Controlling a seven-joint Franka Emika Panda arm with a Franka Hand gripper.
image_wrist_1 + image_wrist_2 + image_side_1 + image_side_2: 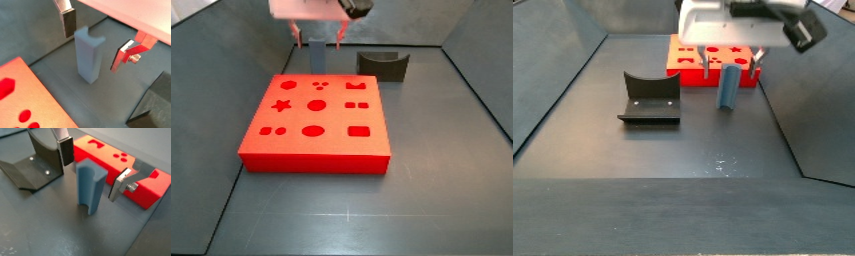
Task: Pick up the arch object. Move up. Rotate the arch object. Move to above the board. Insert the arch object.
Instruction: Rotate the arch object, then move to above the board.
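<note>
Tool [93, 37]: you have it spread wide, one silver finger [67, 21] on each side of the arch object [89, 55]; in both wrist views a clear gap shows between each dark pad and the block, so nothing is gripped or touched.

Arch object: slim blue-grey block standing upright on the grey tabletop [47, 228], long axis vertical. Its top end carries a shallow notch, seen in a wrist view [90, 185]. It stands apart from the board [120, 165], just beside its edge.

Board: flat red-orange box with darker cut-outs. Only a side view [315, 120] shows you its whole top: star, circles, squares, rounded rectangle, small dots.

Fixture [649, 98]: dark bracket on a base plate, well apart from the block in a side view; a wrist view [37, 163] shows its two screws.

View differences: in a side view [315, 45] the block shows clearly between the fingers, only its lower part hidden behind the board; the opposite side view [727, 85] shows its full height in front of the board
</note>
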